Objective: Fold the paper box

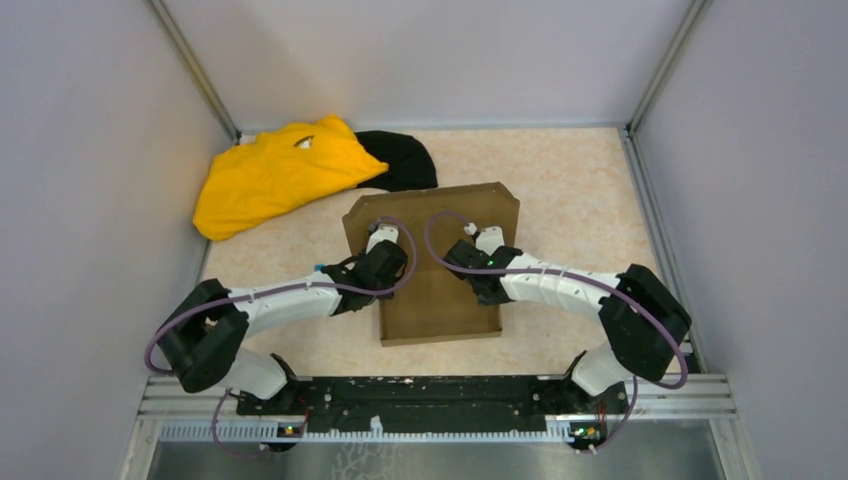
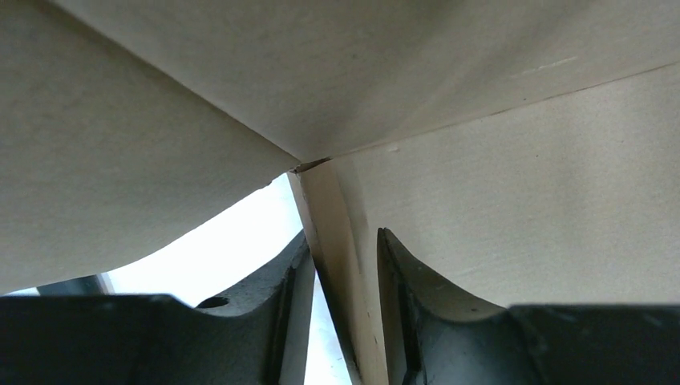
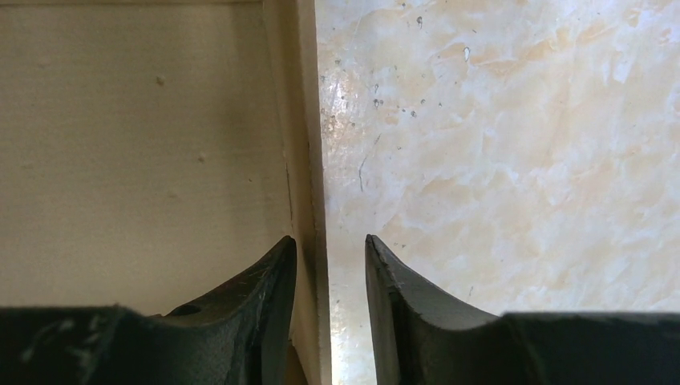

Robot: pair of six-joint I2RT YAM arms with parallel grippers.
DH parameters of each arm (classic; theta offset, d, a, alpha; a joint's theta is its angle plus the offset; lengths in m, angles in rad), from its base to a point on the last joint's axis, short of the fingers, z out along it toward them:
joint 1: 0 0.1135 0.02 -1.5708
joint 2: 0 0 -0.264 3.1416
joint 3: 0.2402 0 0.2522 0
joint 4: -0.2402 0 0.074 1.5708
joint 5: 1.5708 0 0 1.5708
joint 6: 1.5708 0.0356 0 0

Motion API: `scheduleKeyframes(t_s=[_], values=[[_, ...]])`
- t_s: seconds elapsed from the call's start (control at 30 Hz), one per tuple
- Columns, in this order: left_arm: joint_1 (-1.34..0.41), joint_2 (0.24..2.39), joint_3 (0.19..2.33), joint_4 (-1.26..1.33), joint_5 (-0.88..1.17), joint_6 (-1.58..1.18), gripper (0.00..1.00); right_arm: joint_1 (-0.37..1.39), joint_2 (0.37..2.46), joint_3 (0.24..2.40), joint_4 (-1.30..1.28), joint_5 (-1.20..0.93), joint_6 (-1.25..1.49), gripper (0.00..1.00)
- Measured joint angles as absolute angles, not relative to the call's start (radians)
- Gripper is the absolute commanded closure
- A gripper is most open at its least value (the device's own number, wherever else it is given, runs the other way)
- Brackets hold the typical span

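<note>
The paper box [image 1: 440,295] is a shallow brown cardboard box in the middle of the table, with a wide flap standing at its far end. My left gripper [image 1: 383,240] is at the box's left wall near the far corner. In the left wrist view my left gripper [image 2: 345,233] straddles that upright wall [image 2: 333,212], slightly open, with a bright gap beside the left finger. My right gripper [image 1: 483,242] is at the right wall. In the right wrist view my right gripper [image 3: 330,238] straddles that wall [image 3: 305,120], slightly open, with bare table showing beside the right finger.
A yellow cloth [image 1: 275,170] and a black cloth [image 1: 405,160] lie at the back left, just behind the box. Grey enclosure walls stand on three sides. A metal rail [image 1: 440,395] runs along the near edge. The marbled tabletop [image 3: 497,144] lies right of the box.
</note>
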State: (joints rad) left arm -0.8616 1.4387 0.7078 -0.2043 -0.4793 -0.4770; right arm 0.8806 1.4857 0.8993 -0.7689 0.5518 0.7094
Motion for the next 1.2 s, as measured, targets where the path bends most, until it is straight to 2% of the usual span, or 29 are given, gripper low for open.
scheduleKeyframes(t_s=[0.13,0.3,0.57,0.9,1.03,1.2], values=[[-0.862,1.444,0.729,-0.237,-0.485,-0.477,0.61,0.88,1.476,0.889,-0.757,0.548,0.698,0.63],[-0.862,1.459,0.759,-0.284,-0.486,-0.477,0.51,0.873,1.448,0.881,-0.738,0.53,0.683,0.62],[-0.884,1.459,0.797,-0.383,-0.484,-0.497,0.51,0.87,1.423,0.868,-0.707,0.501,0.662,0.62],[-0.918,1.432,0.789,-0.479,-0.482,-0.572,0.71,0.868,1.386,0.831,-0.674,0.466,0.645,0.62],[-0.928,1.431,0.779,-0.501,-0.487,-0.596,0.83,0.868,1.369,0.825,-0.665,0.458,0.638,0.62],[-0.94,1.467,0.796,-0.505,-0.521,-0.617,0.85,0.867,1.366,0.824,-0.658,0.453,0.63,0.62]])
